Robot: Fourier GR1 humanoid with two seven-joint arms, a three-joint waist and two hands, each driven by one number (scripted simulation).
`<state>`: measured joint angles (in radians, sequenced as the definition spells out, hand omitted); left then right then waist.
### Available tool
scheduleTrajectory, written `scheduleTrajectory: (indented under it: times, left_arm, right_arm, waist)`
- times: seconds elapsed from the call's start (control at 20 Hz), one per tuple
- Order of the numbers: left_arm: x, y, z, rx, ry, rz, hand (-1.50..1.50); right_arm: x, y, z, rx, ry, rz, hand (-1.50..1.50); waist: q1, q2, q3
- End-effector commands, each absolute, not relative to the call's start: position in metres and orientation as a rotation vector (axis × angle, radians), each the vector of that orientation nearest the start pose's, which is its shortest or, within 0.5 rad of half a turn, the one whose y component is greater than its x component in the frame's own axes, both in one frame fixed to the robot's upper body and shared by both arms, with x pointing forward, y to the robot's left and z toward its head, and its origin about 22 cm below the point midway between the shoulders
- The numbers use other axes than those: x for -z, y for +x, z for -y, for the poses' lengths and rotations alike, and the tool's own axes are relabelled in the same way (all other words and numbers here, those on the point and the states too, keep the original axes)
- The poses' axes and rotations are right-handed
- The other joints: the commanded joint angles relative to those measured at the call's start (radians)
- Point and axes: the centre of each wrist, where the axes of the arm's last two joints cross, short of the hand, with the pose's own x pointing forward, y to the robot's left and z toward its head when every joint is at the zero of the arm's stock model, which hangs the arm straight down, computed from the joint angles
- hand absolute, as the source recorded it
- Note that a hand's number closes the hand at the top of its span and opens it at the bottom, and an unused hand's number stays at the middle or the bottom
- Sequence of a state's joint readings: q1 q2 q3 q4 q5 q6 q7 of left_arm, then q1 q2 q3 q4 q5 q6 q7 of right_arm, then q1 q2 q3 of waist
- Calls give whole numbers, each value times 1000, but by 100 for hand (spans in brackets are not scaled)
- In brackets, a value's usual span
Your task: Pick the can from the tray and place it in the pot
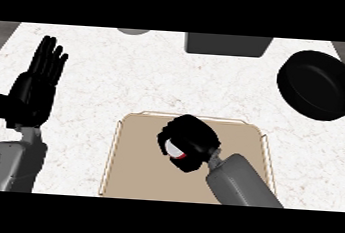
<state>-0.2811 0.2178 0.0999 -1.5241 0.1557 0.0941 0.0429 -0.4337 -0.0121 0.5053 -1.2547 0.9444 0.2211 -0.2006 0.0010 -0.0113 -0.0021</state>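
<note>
**Can in hand, over tray**

Presently: can (175,149), white with red, mostly hidden by right hand (191,139), fingers curled round it, above tray (139,161). Pot (319,85) well apart, far right. Risk: can slipping during the carry. Left hand (35,87) resting, fingers straight.

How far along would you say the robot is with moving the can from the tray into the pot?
Done: the right hand has reached the tray and curled round the can, of which only a white and red patch shows. In hand: the grasp; whether the can is lifted cannot be told. Left: carrying it to the black pot at the far right and releasing it inside. The left hand rests open at the left edge.
</note>
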Motion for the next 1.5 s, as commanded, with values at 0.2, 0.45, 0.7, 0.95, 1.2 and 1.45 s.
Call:
scheduleTrajectory:
  times: [0.2,0.45,0.7,0.95,1.2,1.45]
  left_arm:
    - [-62,314,-261,-41,117,1759,0]
    - [-67,298,-261,-28,110,1746,0]
    - [-96,301,-266,-53,107,1758,0]
    - [-79,303,-281,-72,123,1740,0]
    - [-74,300,-267,-69,138,1749,0]
    - [-75,304,-273,-80,128,1749,0]
  right_arm:
    - [-18,278,63,-1580,-339,1762,150]
    - [-41,248,36,-1565,-504,1676,150]
    - [-75,204,21,-1466,-559,1657,150]
    - [-130,200,42,-1175,-860,1738,150]
    - [-179,206,87,-893,-1043,1793,150]
    - [-205,216,145,-724,-1243,1815,150]
  waist:
    - [-4,12,2]
    - [2,9,2]
    - [0,8,2]
    - [-24,2,1]
    - [-23,5,2]
    - [-18,10,3]
